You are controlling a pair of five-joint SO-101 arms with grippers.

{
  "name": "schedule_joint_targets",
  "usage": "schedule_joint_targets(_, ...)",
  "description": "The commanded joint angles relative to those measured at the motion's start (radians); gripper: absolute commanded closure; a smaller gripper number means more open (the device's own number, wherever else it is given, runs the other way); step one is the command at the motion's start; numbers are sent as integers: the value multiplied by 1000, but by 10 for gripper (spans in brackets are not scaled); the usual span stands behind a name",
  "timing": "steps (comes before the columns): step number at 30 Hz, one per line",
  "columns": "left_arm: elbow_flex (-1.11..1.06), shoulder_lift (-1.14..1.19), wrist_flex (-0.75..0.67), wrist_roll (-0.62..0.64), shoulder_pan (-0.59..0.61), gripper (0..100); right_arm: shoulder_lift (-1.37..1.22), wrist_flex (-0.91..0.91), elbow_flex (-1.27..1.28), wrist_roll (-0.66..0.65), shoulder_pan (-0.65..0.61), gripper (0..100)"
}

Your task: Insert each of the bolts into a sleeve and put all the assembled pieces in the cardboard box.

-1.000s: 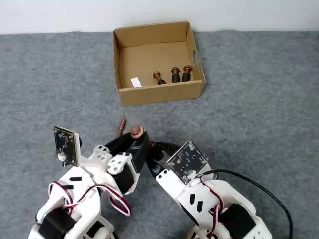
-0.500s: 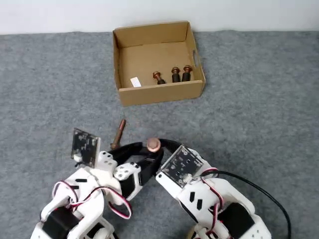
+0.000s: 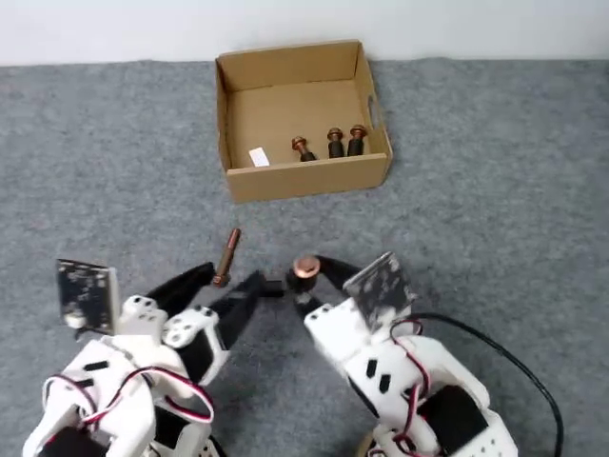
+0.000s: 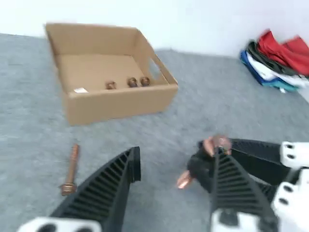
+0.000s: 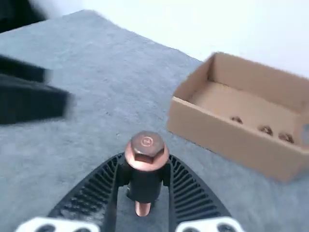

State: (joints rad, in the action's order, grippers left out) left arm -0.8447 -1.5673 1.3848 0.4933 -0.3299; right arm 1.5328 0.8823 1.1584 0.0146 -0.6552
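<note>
- The right gripper (image 5: 144, 166) hung well above the carpet (image 3: 476, 190), clamped on a sleeved bolt (image 5: 146, 153) with its head pointing up.
- The left gripper (image 4: 176, 155) sat just beside it, jaws spread wide and holding nothing.
- A loose bolt (image 3: 226, 257) lay on the carpet near the left fingertips.
- The box (image 3: 304, 179) stood well beyond both, with three finished pieces (image 3: 329, 143) along its near wall.

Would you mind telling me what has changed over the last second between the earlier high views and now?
The left gripper has let go, opened and drawn back toward its own side. The right gripper, shut on the bolt-and-sleeve piece, carried it rightward. The loose bolt, the cardboard box and its three assembled pieces stayed put.
</note>
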Motion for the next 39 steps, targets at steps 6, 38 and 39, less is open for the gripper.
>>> schedule_joint_targets(6, -94, 2, -6, -127, 259, 996, -389, -39, -315, 152, 176, 991)
schedule_joint_targets(38, -418, 3, -147, -141, 390, 995, -2048, -472, -1433, 57, 369, 990)
schedule_joint_targets(39, -418, 3, -144, -141, 390, 995, -2078, -441, -1453, 32, 369, 990)
